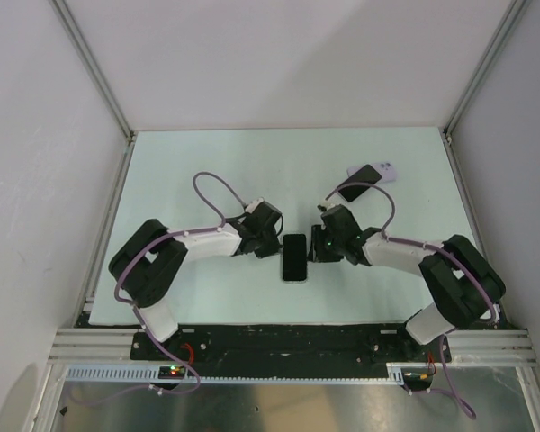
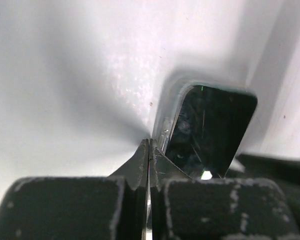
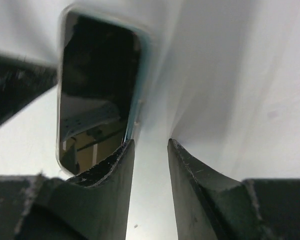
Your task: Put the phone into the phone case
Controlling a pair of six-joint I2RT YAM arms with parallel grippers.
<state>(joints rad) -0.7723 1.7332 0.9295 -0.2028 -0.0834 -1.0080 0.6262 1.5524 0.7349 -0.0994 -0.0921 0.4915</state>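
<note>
A black, glossy-screened rectangular phone (image 1: 294,257) lies flat near the middle of the pale mint tabletop (image 1: 207,171), its long side running away from the arm bases, and both arms reach in to it from either side. A pale translucent rim (image 2: 166,125) with small raised bumps runs around the screen's edge; whether this is the case cannot be told for sure. The left hand (image 1: 272,245) sits at the phone's left long edge with its two dark fingers pressed together, their tips meeting in a point against that rim and nothing between them, as the left wrist view shows. The right hand (image 1: 317,245) is at the opposite long edge with its fingers slightly spread: one fingertip (image 3: 121,155) lies against the phone's side, the other stands just beside it over bare tabletop, the gap between them empty. Well apart, toward the far right corner, a second flat black slab (image 1: 361,183) rests tilted and partly over a small lavender piece (image 1: 386,170).
</note>
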